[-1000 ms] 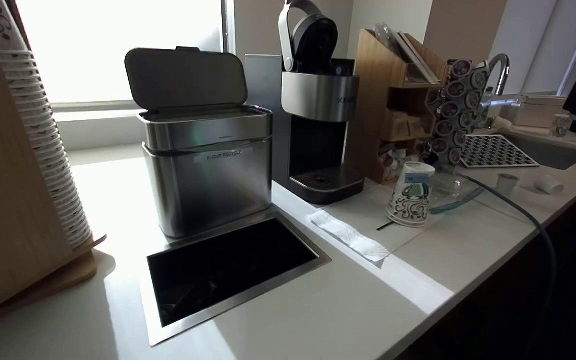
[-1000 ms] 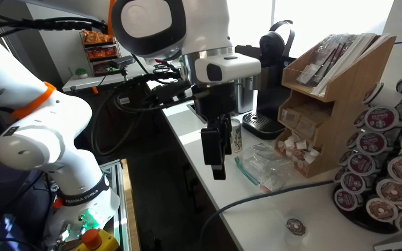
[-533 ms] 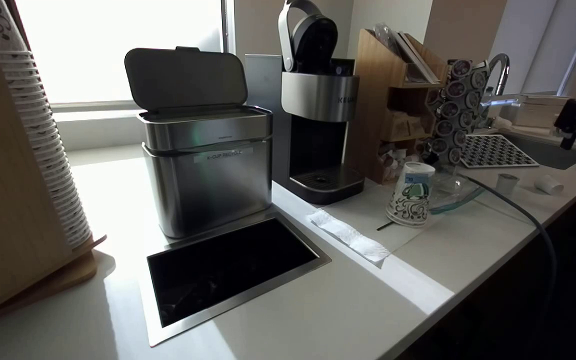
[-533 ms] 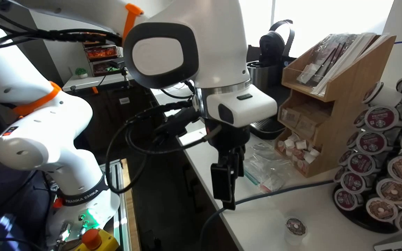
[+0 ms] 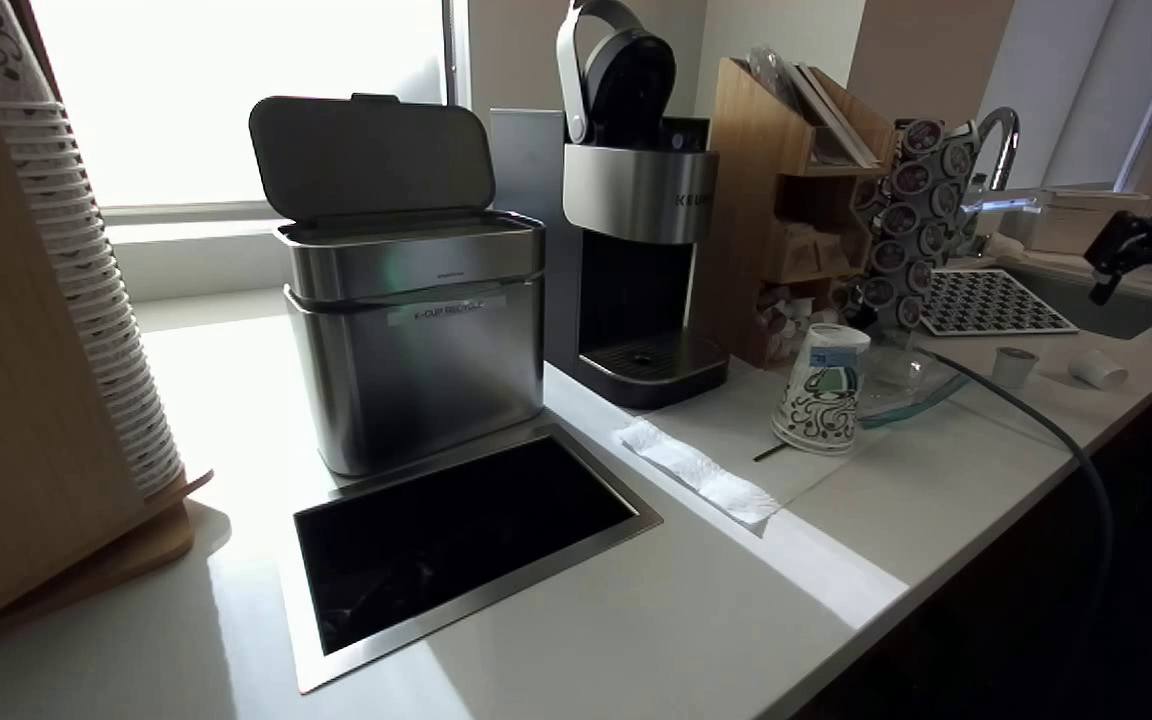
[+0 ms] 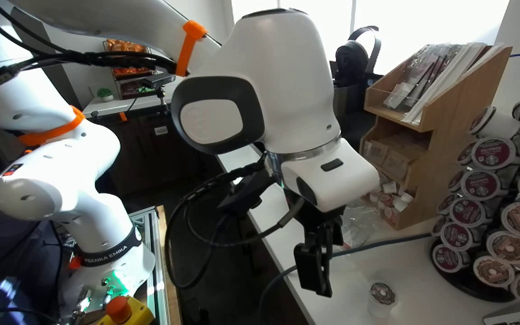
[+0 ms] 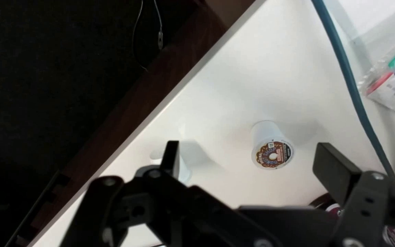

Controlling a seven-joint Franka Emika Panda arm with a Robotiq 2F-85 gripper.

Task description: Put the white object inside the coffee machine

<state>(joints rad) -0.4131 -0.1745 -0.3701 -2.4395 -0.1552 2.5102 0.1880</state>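
A white pod with a brown donut label stands upright on the counter; both exterior views show it too, as a white pod and a labelled pod. My gripper is open above the counter, nothing held. From the wrist, the pod appears in the gap between the fingers, but farther down and apart from them. In an exterior view the gripper hangs up and left of the pod. The silver and black coffee machine has its black head raised; my arm partly covers the machine in an exterior view.
Another white cup-shaped piece lies on its side near the pod, partly behind a finger in the wrist view. A cable crosses the counter. Around are a plastic bag, paper cup, pod rack, wooden organizer and steel bin.
My arm has moved over the counter, lower and closer to the upright pod, and the gripper has turned somewhat. Its jaws stay open. The pod and the coffee machine have not moved.
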